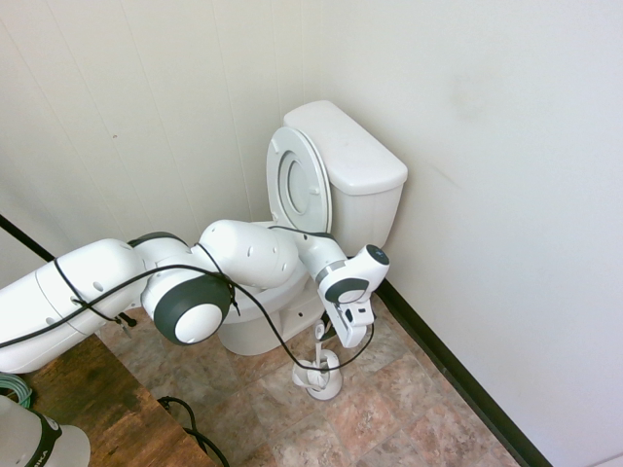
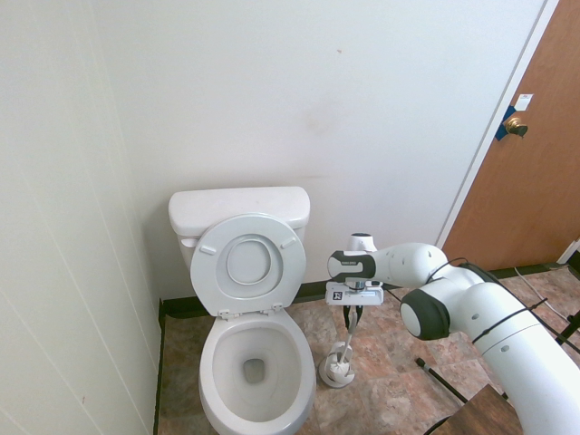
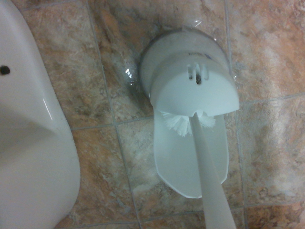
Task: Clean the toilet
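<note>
Plainly, one toilet [image 2: 237, 326] stands in the corner, close to the wall. It has one tank [image 2: 239, 213], one bowl [image 2: 294, 394] and one raised lid [image 2: 249, 261] leaning toward the tank. One brush [image 3: 209, 176] and one holder [image 3: 190, 164] are noted beside the toilet, the holder standing on the tiled floor [image 3: 267, 152]. The single gripper [image 2: 353, 317] is over the holder, its jaws closed on the upper end of the brush handle; the bristles [image 3: 177, 124] are at the holder, partly under its hood.

One dark baseboard [image 1: 448, 365] runs behind the holder along the wall. One wooden table [image 1: 107, 418] stands on the near side, with a green coil [image 1: 15, 387] at its edge. In the first exterior view the arm [image 1: 243, 253] lies across the line of sight and covers much of the bowl.

The second exterior view shows the bowl's interior, a flush lever [image 2: 188, 242], and one brown door [image 2: 521, 172] with one knob [image 2: 516, 127]; the first shows none of these. Only the wrist view shows the bristles and the slots [image 3: 198, 74] in the holder's hood clearly.
</note>
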Controlling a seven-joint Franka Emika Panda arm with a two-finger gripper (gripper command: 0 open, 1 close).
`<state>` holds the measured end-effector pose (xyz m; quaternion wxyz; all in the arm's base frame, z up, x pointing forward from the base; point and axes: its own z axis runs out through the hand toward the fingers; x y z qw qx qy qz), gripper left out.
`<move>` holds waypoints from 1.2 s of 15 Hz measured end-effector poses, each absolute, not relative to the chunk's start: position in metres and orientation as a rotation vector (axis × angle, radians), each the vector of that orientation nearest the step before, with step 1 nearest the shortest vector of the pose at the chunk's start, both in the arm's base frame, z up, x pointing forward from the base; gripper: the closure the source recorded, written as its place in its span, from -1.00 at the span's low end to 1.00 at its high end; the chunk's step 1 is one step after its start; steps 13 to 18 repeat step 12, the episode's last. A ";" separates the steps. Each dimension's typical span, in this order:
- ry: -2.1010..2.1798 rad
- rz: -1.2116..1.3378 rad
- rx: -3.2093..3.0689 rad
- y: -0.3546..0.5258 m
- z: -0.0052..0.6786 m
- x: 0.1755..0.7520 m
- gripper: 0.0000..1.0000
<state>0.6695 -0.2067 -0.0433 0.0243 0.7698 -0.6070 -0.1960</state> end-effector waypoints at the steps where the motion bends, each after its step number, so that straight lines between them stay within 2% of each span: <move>1: -1.884 -0.619 2.369 -0.205 -0.045 0.672 1.00; 18: -1.945 -0.624 2.305 -0.210 -0.044 0.674 1.00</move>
